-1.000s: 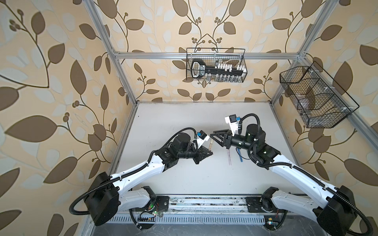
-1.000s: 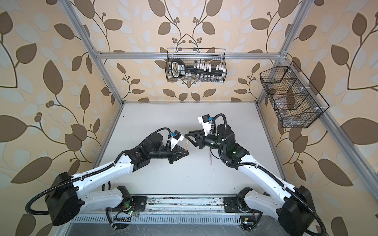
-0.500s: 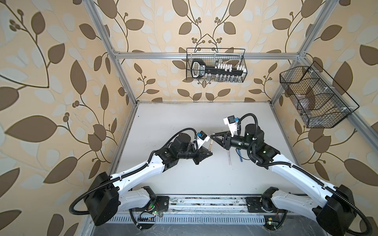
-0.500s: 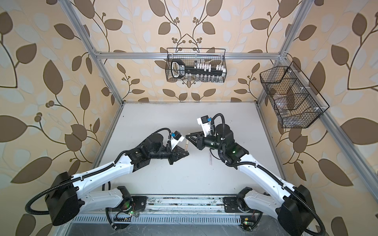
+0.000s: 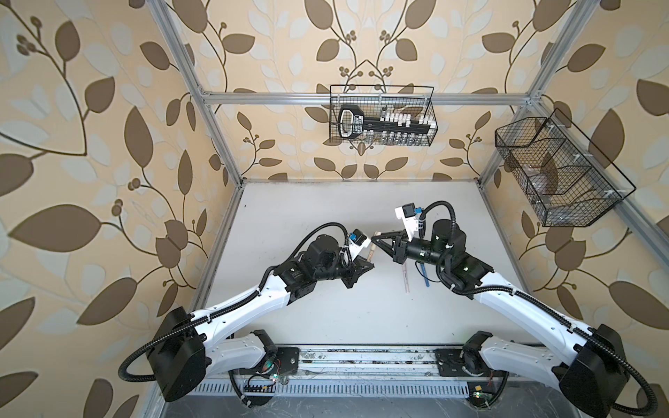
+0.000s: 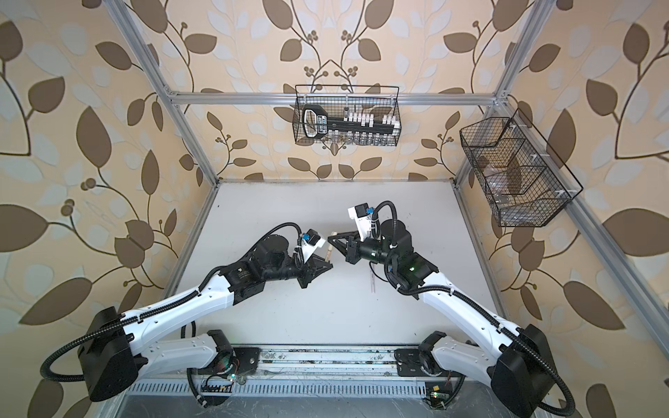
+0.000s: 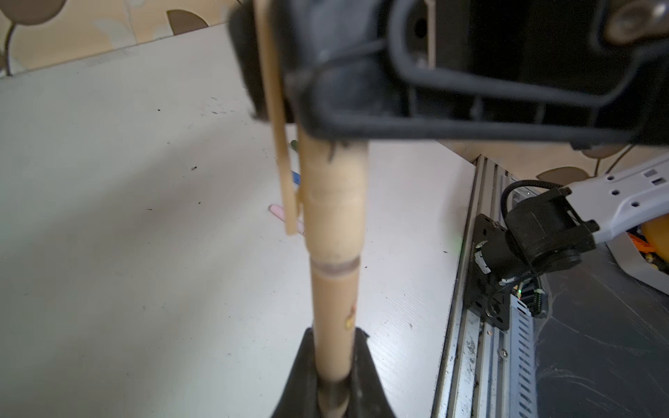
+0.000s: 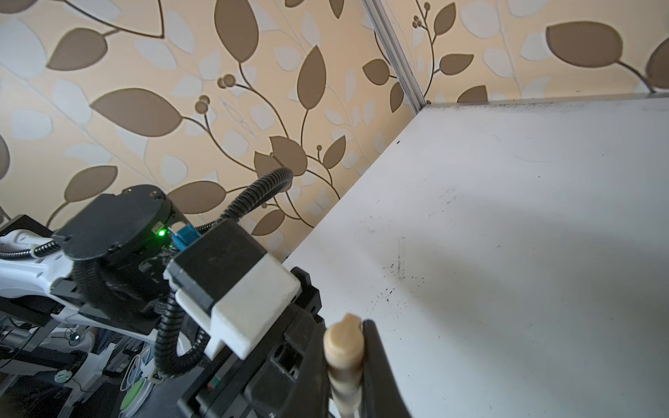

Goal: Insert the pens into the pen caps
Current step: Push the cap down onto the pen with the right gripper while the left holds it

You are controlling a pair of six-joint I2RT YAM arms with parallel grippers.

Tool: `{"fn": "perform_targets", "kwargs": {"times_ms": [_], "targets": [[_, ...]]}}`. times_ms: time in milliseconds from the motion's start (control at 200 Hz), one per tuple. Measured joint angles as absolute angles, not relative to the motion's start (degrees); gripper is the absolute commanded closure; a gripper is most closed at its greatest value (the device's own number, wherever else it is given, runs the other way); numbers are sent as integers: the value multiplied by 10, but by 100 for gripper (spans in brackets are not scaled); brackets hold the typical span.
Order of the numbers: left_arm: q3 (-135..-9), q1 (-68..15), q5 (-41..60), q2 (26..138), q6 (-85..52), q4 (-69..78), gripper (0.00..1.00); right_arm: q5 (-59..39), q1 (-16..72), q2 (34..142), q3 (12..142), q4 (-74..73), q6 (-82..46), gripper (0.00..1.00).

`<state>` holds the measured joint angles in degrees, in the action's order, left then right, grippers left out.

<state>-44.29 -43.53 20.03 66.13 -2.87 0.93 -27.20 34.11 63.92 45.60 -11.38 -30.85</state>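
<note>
A tan pen (image 7: 335,296) stands between both grippers above the table's middle; in both top views it is a short tan stick (image 5: 371,251) (image 6: 329,249). My left gripper (image 7: 335,334) (image 5: 365,267) is shut on its barrel. A tan pen cap (image 7: 333,202) with a clip sits over the pen's other end. My right gripper (image 8: 344,325) (image 5: 377,241) is shut on that cap (image 8: 343,343). A pale pink pen (image 5: 406,278) and a blue pen (image 5: 424,275) lie on the white table (image 5: 307,217) under the right arm. Whether they carry caps I cannot tell.
A wire basket (image 5: 382,115) with a black tool hangs on the back wall. Another wire basket (image 5: 557,173) hangs on the right wall. A metal rail (image 5: 362,362) runs along the table's front edge, and aluminium frame posts stand at the back corners.
My right gripper has moved a little left toward the left one and closed its jaws on the tan cap. The left gripper has kept its hold on the pen.
</note>
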Motion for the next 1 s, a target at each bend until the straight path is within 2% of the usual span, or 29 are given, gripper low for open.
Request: {"fn": "perform_targets", "kwargs": {"times_ms": [355,720,945,1000], "targets": [[-482,-405,197,685,-1,16,100,-219,347,655,455,-181,-311,100],[-516,-355,282,703,-3,-10,100,-177,365,687,457,-244,-317,100],[-543,-343,384,717,-8,-52,100,-210,361,661,481,-182,-299,100],[-541,-343,412,717,-14,-43,100,-230,354,647,485,-163,-295,94]]}}
